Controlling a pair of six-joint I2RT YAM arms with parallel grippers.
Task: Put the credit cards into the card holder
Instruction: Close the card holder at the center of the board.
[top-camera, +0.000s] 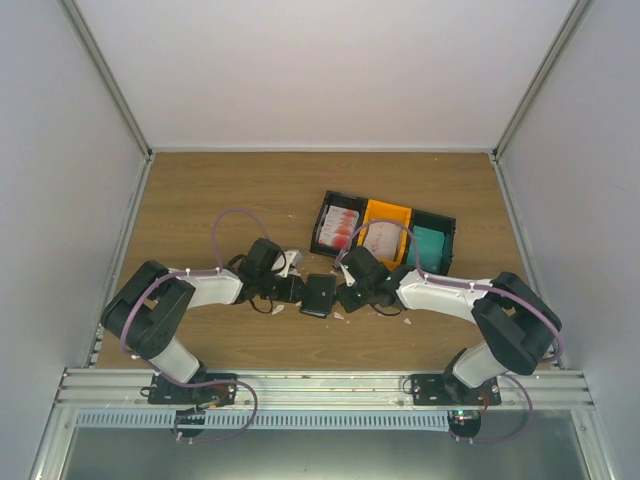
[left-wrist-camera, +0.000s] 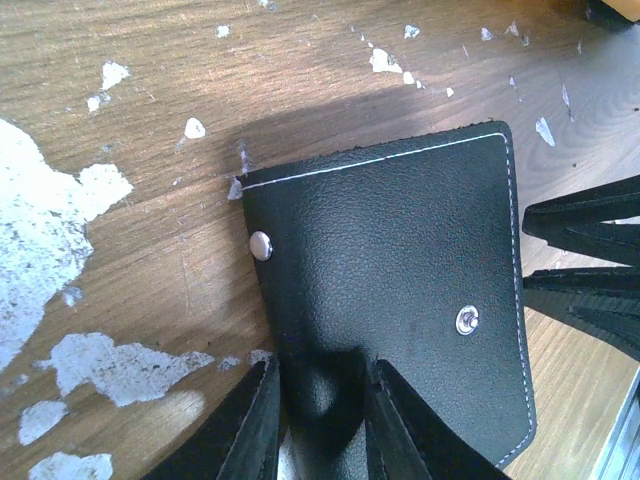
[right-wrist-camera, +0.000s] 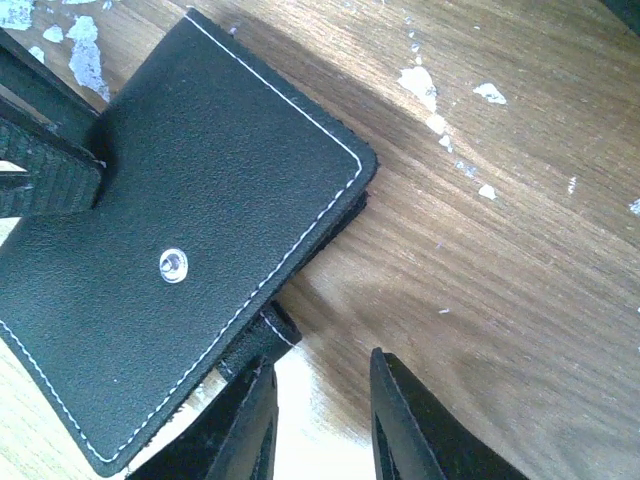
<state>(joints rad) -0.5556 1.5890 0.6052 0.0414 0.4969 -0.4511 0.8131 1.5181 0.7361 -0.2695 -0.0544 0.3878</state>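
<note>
The card holder is a flat black wallet with white stitching and metal snaps, folded shut at the table's middle between both arms. My left gripper is part open around its near end, with black leather filling the narrow gap between the fingers. My right gripper is open beside the holder's opposite edge, with only bare wood between its fingers; its left finger touches the lower flap. The credit cards lie in trays behind: red-and-white, whitish and teal.
Three small trays stand in a row behind the right arm: black, orange, black. White scraps and worn patches dot the wooden tabletop. Grey walls enclose the table on three sides.
</note>
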